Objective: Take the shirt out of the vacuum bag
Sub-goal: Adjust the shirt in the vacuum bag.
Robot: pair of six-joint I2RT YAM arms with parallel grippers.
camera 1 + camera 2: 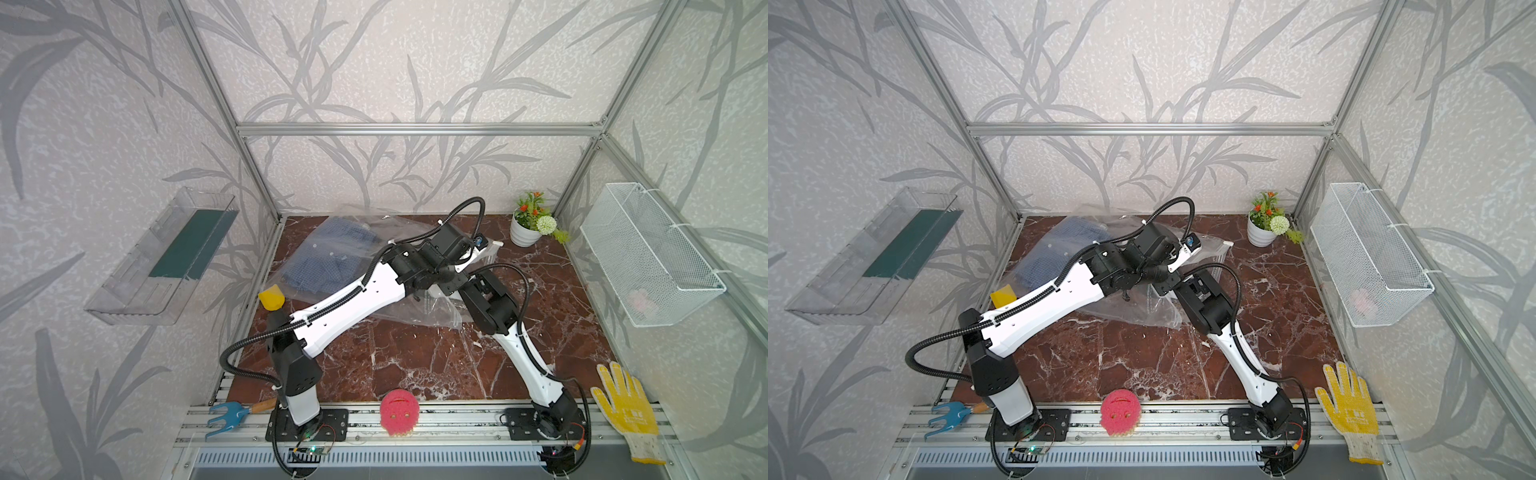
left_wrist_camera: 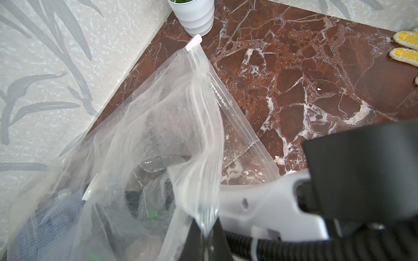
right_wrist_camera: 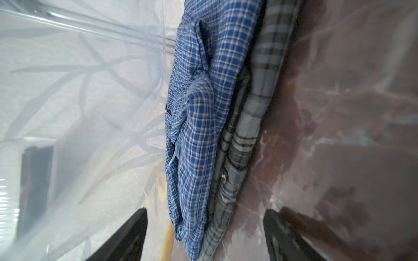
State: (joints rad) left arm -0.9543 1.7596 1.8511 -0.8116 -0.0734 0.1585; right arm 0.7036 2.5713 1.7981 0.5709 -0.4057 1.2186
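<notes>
Step in hand: entry of the right claw into the opened vacuum bag (image 1: 419,309) to take the shirt (image 3: 203,108). The bag lies on the far half of the desk (image 1: 415,365). In both top views the shirt shows as a blue mass inside the bag's left part, away from the mouth. The left claw (image 2: 207,235) is closed on the upper lip of the zip strip (image 2: 203,144) and holds it raised off the lower lip. The white slider (image 2: 193,43) sits at the far end of the strip, near the white flower pot (image 2: 194,18). The right claw (image 3: 205,211) is inside the mouth with its jaws wide and nothing gripped. Its fingers (image 3: 126,235) stand to either side of the near edge of the folded blue check shirt, apart from the cloth. A grey check cloth (image 3: 246,135) lies directly beneath the shirt, touching it. To do this step well:

- Hold the upper lip high and taut so the film does not sag onto the right claw.
- Advance until several layers of the blue fold sit deep between the fingers.
- Take the blue cloth only. A bite that reaches the grey layer would likely drag both out.
- Confirm that no film is trapped before closing.
- Draw out straight through the mouth, low to the desk. The cloth is soft and may unfold and snag on the strip if lifted steeply.
</notes>
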